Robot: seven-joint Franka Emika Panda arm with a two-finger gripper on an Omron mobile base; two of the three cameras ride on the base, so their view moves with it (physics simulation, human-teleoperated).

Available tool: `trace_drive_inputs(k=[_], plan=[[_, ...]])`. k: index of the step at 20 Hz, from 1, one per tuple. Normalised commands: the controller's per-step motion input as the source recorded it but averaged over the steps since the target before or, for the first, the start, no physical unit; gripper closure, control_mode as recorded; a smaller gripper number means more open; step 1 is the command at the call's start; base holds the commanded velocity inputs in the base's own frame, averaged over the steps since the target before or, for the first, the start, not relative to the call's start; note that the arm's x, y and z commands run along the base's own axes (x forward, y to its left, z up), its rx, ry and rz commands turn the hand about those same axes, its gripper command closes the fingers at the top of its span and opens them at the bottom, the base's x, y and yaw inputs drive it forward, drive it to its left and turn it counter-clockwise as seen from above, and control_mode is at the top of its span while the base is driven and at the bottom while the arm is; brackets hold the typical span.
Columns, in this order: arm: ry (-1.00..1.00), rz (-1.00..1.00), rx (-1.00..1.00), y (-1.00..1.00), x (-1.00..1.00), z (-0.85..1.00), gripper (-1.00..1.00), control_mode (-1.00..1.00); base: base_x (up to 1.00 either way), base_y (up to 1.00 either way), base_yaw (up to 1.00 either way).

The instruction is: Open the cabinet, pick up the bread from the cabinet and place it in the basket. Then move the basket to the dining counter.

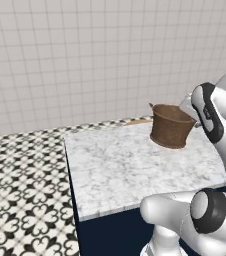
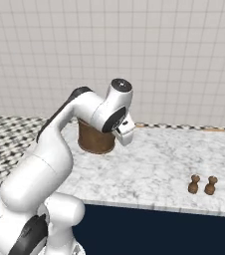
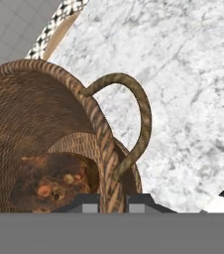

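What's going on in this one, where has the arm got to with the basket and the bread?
The basket stands on the marble top of the dining counter, with the white arm reaching over to it. In the hand view the gripper sits at the basket's rim, one fingertip on either side of the woven wall just below a loop handle, so it seems to be gripping the rim. The bread lies inside at the bottom. Two small brown shakers stand farther along the counter.

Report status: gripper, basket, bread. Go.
Gripper astride basket rim by its loop handle; seems to be gripping it. Bread inside basket. Basket upright on dining counter. Two shakers well clear.
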Motion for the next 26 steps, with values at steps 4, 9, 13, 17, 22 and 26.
trace_drive_inputs(k=[4,9,13,17,22,26], plan=[[0.05,-0.24,-0.07,-0.24,1.0,-0.37,1.0,-1.0,0.0,0.0,0.0],[0.02,-0.27,-0.13,0.0,0.93,-0.59,1.0,-1.0,0.0,0.0,0.0],[0.0,-0.11,-0.05,0.0,0.4,-0.66,1.0,-1.0,0.0,0.0,0.0],[-0.01,-0.02,0.0,0.0,0.13,-0.42,1.0,-1.0,0.0,0.0,0.0],[-0.04,0.0,0.0,0.0,0.15,-0.38,1.0,-1.0,0.0,0.0,0.0],[-0.08,0.0,0.0,0.0,0.13,-0.33,1.0,-1.0,0.0,0.0,0.0]])
